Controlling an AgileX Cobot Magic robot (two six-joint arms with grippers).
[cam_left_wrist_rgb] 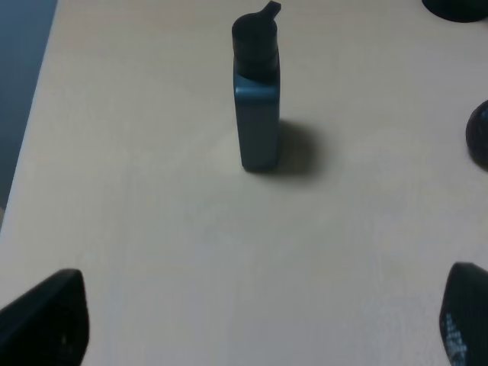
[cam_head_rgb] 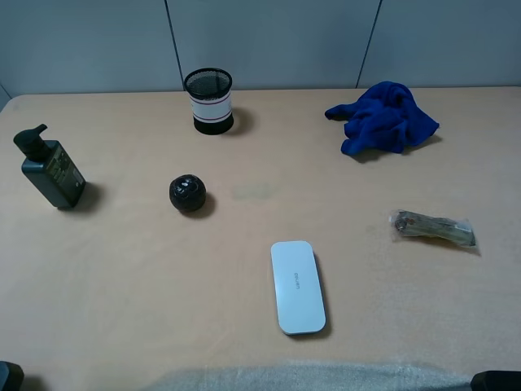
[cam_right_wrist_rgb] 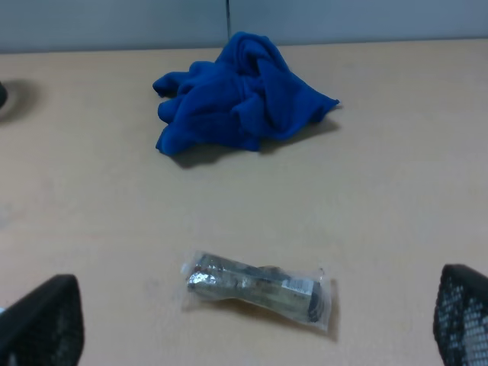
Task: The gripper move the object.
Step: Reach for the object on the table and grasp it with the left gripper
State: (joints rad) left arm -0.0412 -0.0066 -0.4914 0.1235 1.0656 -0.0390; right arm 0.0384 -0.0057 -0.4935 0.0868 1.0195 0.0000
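Observation:
The dark green-black pump bottle [cam_head_rgb: 52, 167] stands upright at the far left of the table; the left wrist view shows it [cam_left_wrist_rgb: 257, 99] ahead of the gripper, well apart from it. My left gripper [cam_left_wrist_rgb: 267, 320] is open and empty, with its dark fingertips [cam_left_wrist_rgb: 46, 320] wide apart at the frame's lower corners. My right gripper [cam_right_wrist_rgb: 252, 320] is also open and empty, fingertips [cam_right_wrist_rgb: 461, 313] spread, over bare table near a clear plastic packet [cam_right_wrist_rgb: 259, 286]. In the exterior view only slivers of the arms show, at the bottom corners.
A black ball [cam_head_rgb: 187, 193] lies right of the bottle. A black mesh cup with a white band [cam_head_rgb: 210, 101] stands at the back. A blue cloth [cam_head_rgb: 383, 116] is heaped at back right, the packet [cam_head_rgb: 433, 228] lies at right, and a white flat case [cam_head_rgb: 297, 286] lies front centre.

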